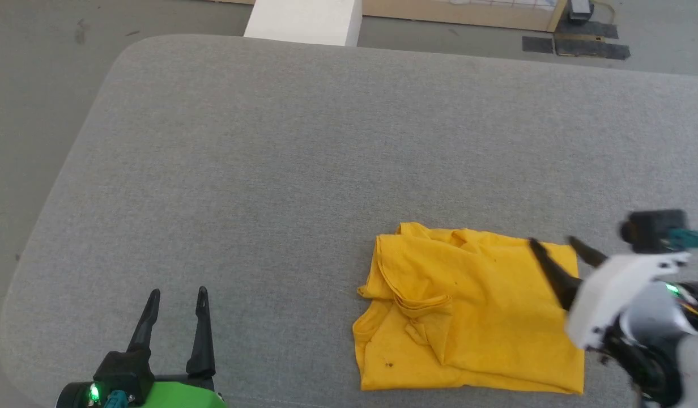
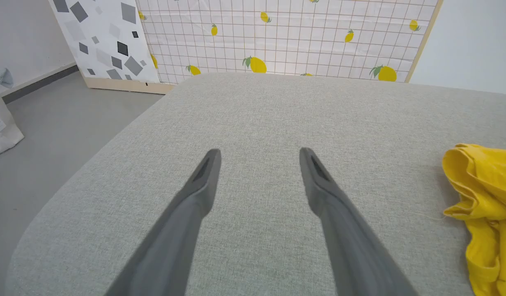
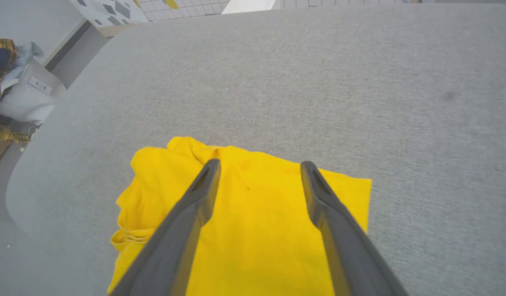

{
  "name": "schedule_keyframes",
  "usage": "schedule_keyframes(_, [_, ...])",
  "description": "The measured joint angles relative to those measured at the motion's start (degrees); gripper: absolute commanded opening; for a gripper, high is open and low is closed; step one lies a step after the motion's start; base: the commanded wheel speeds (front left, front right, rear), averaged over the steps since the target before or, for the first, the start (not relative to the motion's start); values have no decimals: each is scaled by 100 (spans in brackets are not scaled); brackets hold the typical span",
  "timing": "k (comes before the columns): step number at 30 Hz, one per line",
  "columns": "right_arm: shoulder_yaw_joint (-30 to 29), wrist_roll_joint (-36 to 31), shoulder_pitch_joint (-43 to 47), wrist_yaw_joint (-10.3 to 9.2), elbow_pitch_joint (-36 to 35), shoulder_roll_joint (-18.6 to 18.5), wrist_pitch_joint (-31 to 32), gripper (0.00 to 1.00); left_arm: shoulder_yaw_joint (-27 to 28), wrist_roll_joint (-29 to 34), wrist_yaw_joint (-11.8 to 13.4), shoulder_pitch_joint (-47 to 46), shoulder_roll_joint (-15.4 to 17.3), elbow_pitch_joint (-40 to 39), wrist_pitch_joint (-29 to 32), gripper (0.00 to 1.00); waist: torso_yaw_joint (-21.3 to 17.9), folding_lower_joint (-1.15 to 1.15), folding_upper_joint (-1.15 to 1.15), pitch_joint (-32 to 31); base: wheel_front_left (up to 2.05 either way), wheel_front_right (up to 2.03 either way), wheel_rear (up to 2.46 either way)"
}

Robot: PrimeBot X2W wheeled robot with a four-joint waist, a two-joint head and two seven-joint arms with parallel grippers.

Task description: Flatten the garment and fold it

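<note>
Head view: the garment (image 1: 473, 317) lies folded into a rough rectangle on the grey padded desk (image 1: 326, 141), right of centre and near the front edge, plain yellow side up, with a creased neckline and sleeve bunched along its left side. The left jaws stand apart at the lower left, their dark fingers (image 1: 201, 334) pointing up the view over bare desk, well apart from the garment. The right jaws come in from the right edge, also apart, their fingers (image 1: 553, 272) over the garment's far right corner; they do not touch the cloth.

Left wrist view: the two fingers (image 2: 195, 205) are spread wide above bare desk (image 2: 257, 115), nothing between them. The garment (image 2: 483, 197) shows at the right edge. Beyond the desk stands a lemon-print screen (image 2: 277, 37).

Right wrist view: the fingers (image 3: 335, 230) are spread wide over the garment (image 3: 253, 230), gripping nothing. Grey desk (image 3: 318, 82) stretches beyond.
</note>
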Motion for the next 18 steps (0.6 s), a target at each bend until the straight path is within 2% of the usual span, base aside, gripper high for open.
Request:
schedule_keyframes(2, [-287,-209,235,0,-190,-148,46,100,-4,2,0,0,3,-20,0,100,-44,0,0,38,0,0,0])
schedule_keyframes(9, [-717,-369,709,0,-280,-93,109,100,-15,3,-2,-19,12,-27,0,100,-115,0,0,200,0,0,0])
schedule_keyframes(18, [-924,-435,823,0,474,101,52,100,-59,3,-51,-82,101,37,0,100,49,0,0,236,0,0,0])
